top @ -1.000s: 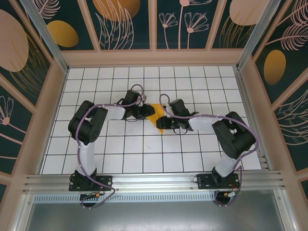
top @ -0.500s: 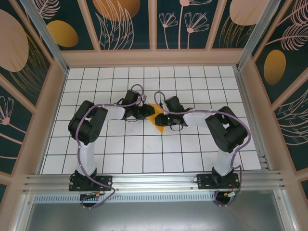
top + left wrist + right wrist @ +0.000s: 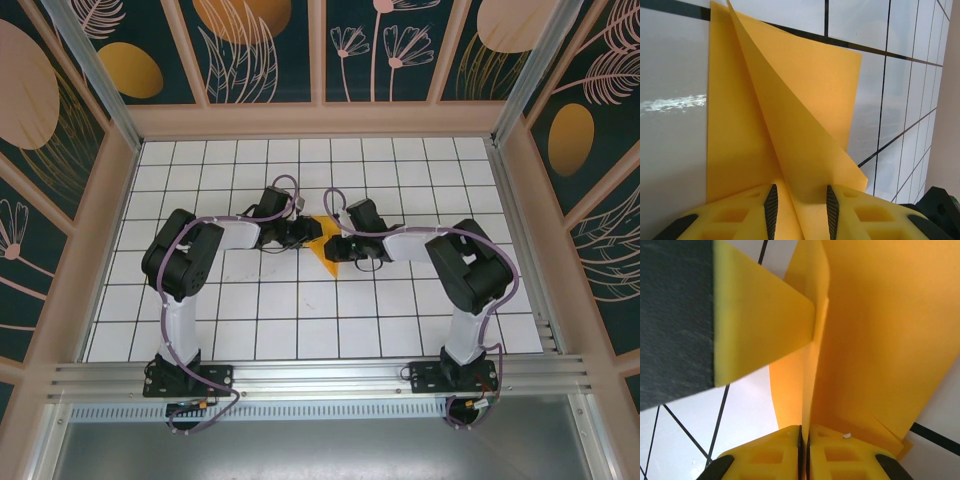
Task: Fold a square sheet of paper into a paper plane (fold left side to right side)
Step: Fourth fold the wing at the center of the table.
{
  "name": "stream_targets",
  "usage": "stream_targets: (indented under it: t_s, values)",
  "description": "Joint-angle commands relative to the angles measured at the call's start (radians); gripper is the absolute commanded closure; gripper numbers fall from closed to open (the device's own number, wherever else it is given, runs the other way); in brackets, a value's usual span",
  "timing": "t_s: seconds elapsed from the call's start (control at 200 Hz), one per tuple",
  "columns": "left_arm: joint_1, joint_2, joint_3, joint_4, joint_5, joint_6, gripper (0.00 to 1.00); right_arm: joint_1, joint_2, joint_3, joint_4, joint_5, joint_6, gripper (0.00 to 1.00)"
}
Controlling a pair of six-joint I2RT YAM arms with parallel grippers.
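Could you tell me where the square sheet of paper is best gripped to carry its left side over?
Probably the lifted flap of the square sheet of paper, near its free edge, approached low from the right: it stands off the table, so both faces can be pinched, while the rest lies flat.

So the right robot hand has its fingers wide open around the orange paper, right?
Not quite. The right gripper is shut on the orange paper, not wide open around it. The right wrist view shows this.
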Motion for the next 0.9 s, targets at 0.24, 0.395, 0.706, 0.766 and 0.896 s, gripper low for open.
stream_targets:
  t_s: [0.24, 0.395, 0.706, 0.766, 0.896]
  values:
    - [-0.021, 0.066, 0.017, -0.059, -0.041, 0.031, 0.65, -0.042, 0.025, -0.05, 0.099, -0.126, 0.01, 0.87]
    - [-0.027, 0.079, 0.04, -0.104, -0.064, 0.049, 0.65, -0.042, 0.031, -0.061, 0.114, -0.144, 0.014, 0.87]
    - [-0.032, 0.101, 0.077, -0.186, -0.11, 0.084, 0.65, -0.041, 0.042, -0.084, 0.154, -0.169, 0.029, 0.87]
    - [-0.033, 0.105, 0.084, -0.202, -0.121, 0.09, 0.64, -0.068, 0.042, -0.088, 0.161, -0.172, 0.031, 0.86]
    - [-0.035, 0.114, 0.097, -0.235, -0.144, 0.103, 0.64, -0.072, 0.039, -0.09, 0.168, -0.177, 0.034, 0.85]
